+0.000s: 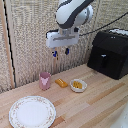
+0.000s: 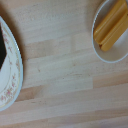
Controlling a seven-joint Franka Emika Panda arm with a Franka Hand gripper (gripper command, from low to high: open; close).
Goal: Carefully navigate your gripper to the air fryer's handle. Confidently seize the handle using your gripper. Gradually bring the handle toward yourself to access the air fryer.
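Note:
The black boxy air fryer point(image 1: 111, 52) stands on the wooden table at the exterior view's right. Its short black handle point(image 1: 102, 61) sticks out of the middle of the front drawer panel. My gripper point(image 1: 60, 52) hangs from the white and black arm high above the table, well to the exterior view's left of the air fryer and apart from it. Its blue-tipped fingers point(image 1: 66, 50) stand apart and hold nothing. The wrist view shows part of one finger at its left edge, but not the air fryer.
On the table point(image 1: 95, 100) below my gripper stand a pink cup point(image 1: 45, 80), an orange item point(image 1: 61, 83) and a white bowl point(image 1: 78, 85) with orange pieces, the bowl also in the wrist view point(image 2: 106, 52). A floral-rimmed plate point(image 1: 32, 111) lies near the front, its rim in the wrist view point(image 2: 11, 75).

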